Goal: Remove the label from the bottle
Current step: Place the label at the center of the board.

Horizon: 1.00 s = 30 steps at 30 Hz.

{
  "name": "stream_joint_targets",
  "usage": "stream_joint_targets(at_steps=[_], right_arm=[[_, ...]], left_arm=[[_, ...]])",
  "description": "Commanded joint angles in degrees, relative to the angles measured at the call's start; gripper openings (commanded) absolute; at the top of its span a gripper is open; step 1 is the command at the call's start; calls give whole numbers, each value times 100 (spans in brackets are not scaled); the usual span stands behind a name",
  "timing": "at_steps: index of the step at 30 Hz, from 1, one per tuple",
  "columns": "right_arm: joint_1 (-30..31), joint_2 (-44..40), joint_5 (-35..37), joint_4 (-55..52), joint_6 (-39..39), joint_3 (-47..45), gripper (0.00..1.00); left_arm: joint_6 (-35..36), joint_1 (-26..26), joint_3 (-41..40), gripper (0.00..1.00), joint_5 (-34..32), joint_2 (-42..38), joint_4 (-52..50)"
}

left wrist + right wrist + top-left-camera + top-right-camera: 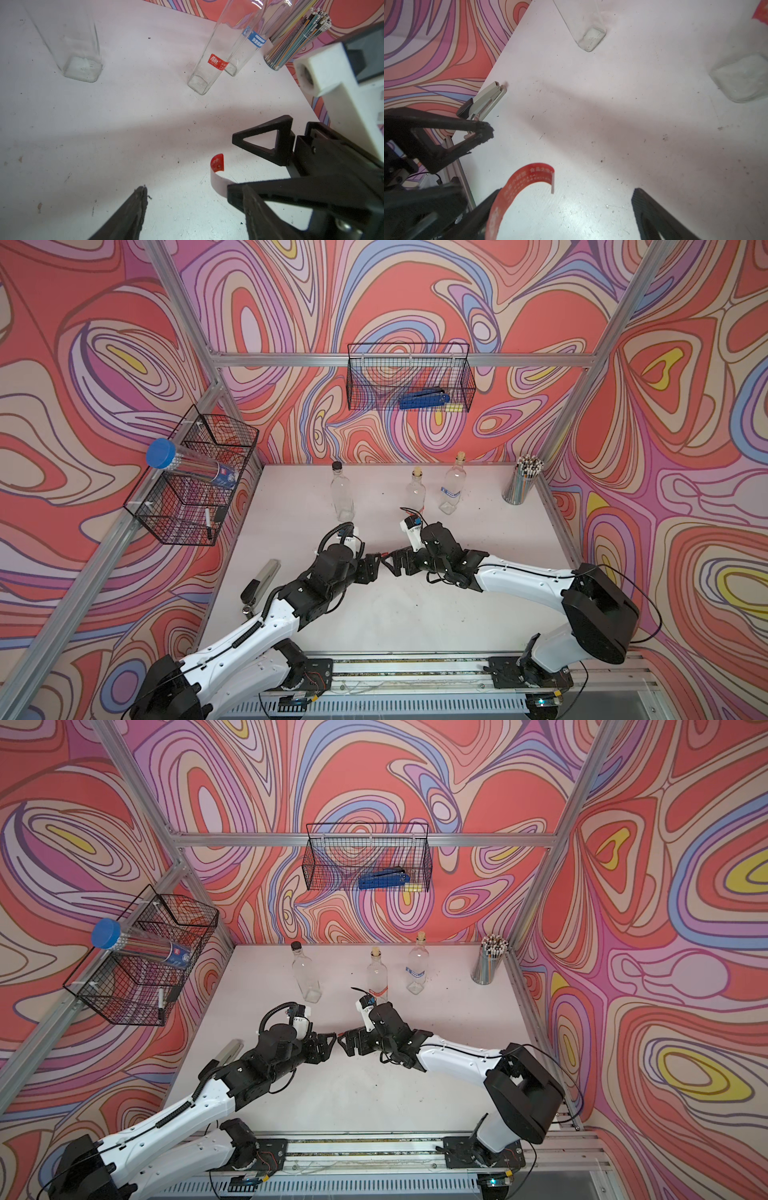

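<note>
Both pincers were released, facing tip to tip over the middle of the desk (612, 124): the right pincer (566, 199) spread wide, the left pincer (193, 190) open too. A peeled red label strip (525, 176) curled from one finger of the right pincer, stuck there, I believe. The corked bottle (203, 68) stood upright toward the far edge, a red patch (217, 62) on its glass. To shed the strip, I judged, the left pincer should next pinch its free curl and pull.
</note>
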Motion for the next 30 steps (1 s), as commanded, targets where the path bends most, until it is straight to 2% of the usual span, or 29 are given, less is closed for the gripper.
stream_joint_targets(at_steps=[1, 14, 24, 30], right_arm=[[-28, 137, -26, 153, 204, 12, 98], [-123, 529, -464, -340, 1097, 531, 98], [-128, 717, -903, -210, 1478, 595, 98], [-128, 705, -1156, 2, 1653, 556, 98]], left_arm=[[-286, -24, -297, 74, 1, -97, 170], [-491, -64, -897, 74, -42, -287, 783], [-397, -68, -987, 74, -301, -477, 1033], [-441, -78, -1079, 74, -303, -213, 1296]])
